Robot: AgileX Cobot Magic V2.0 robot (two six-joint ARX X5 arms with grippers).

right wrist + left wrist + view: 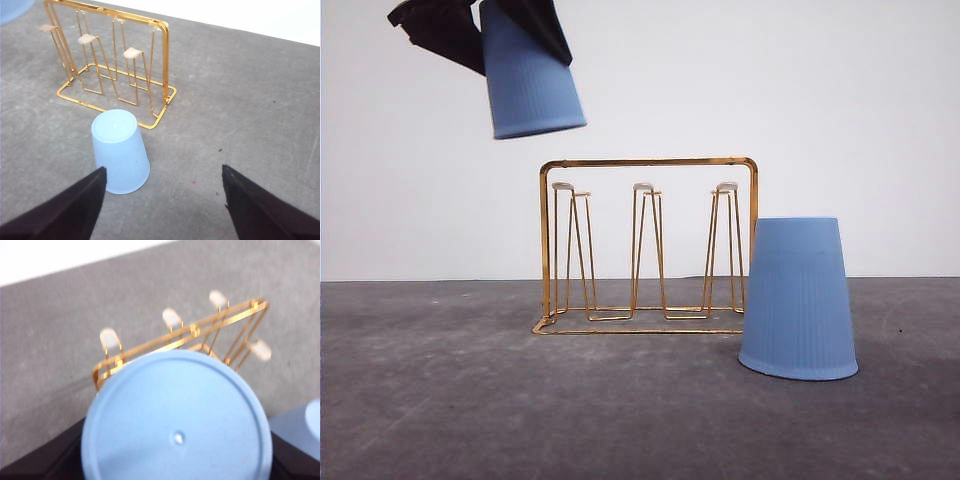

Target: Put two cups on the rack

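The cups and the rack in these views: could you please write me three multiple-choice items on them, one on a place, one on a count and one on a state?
1. Where does the cup on the table stand?
A. Beside the right end of the rack
B. On a peg
C. Behind the rack

2. How many cups sit on the rack's pegs?
A. Two
B. One
C. None

3. What is the state of the left gripper?
A. Open over the table
B. Shut on the raised cup
C. Shut on the rack

Answers:
1 A, the front view shows it upside down on the table next to the rack's right end.
2 C, every white-tipped peg stands bare.
3 B, the cup hangs mouth down in the dark fingers, above the rack's left end.
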